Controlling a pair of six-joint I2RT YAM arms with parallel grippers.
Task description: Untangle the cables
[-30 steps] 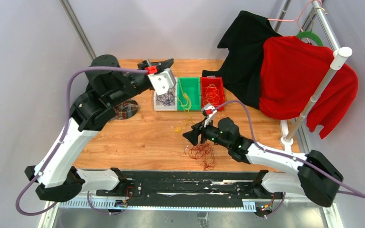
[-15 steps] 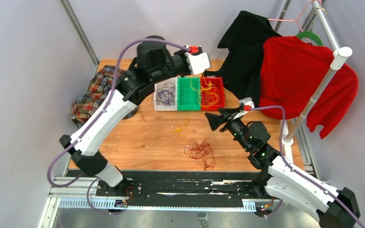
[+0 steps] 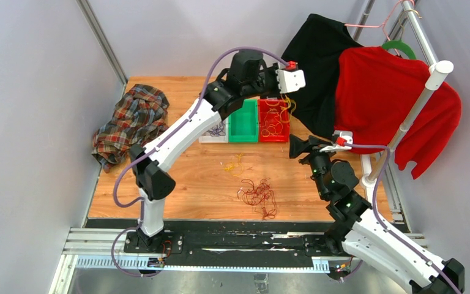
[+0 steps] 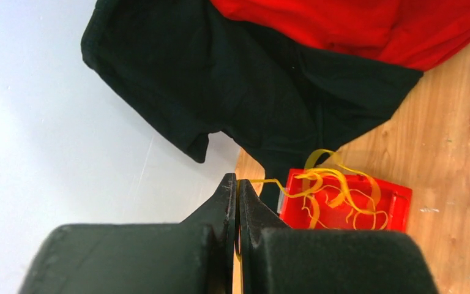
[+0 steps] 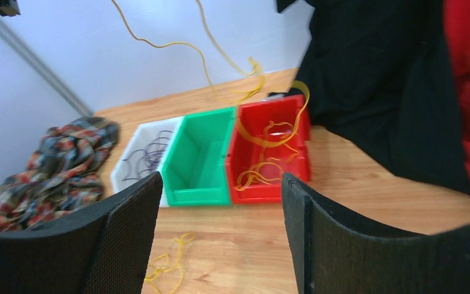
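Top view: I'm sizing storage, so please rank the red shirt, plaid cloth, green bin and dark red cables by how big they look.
1. red shirt
2. plaid cloth
3. green bin and dark red cables: these look about alike, so they are left unranked.

Yellow cables (image 4: 318, 176) drape into red bin (image 4: 399, 205); dark-red tangle (image 3: 258, 195) on table (image 3: 190, 184).

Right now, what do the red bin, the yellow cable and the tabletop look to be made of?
Red bin: probably moulded plastic; uniform colour, smooth walls. Yellow cable: thin, flexible, likely plastic-coated; it curls loosely, core unseen. Tabletop: wood-grain boards, matte; solid wood or laminate, cannot tell.
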